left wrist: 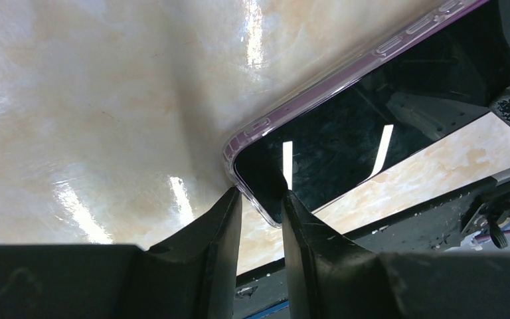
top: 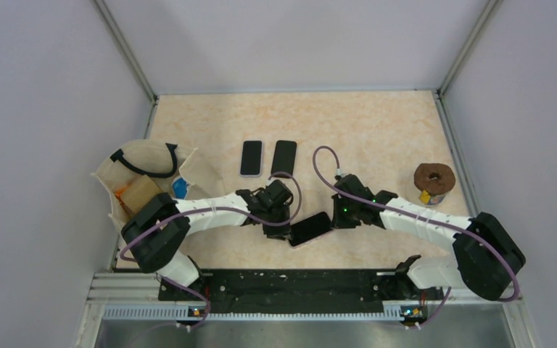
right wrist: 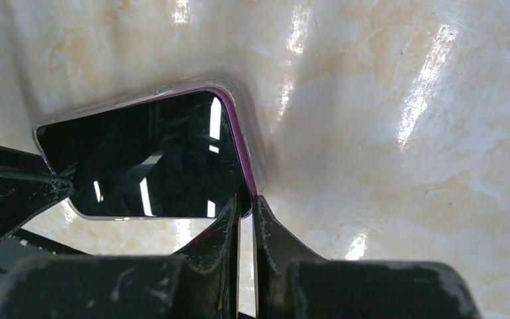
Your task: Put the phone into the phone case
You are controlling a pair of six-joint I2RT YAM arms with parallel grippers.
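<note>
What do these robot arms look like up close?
The left arm and right arm have slim white links between chunky black joints, with a purple cable looping along each. A small green light glows on the right wrist. The left gripper and right gripper have two tapered, scuffed black fingers.

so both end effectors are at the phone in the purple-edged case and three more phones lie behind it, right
Not quite: two more phones lie behind it, not three, a pale-edged phone and a dark phone, as the top view shows. The left end effector and right end effector are at the cased phone.
</note>
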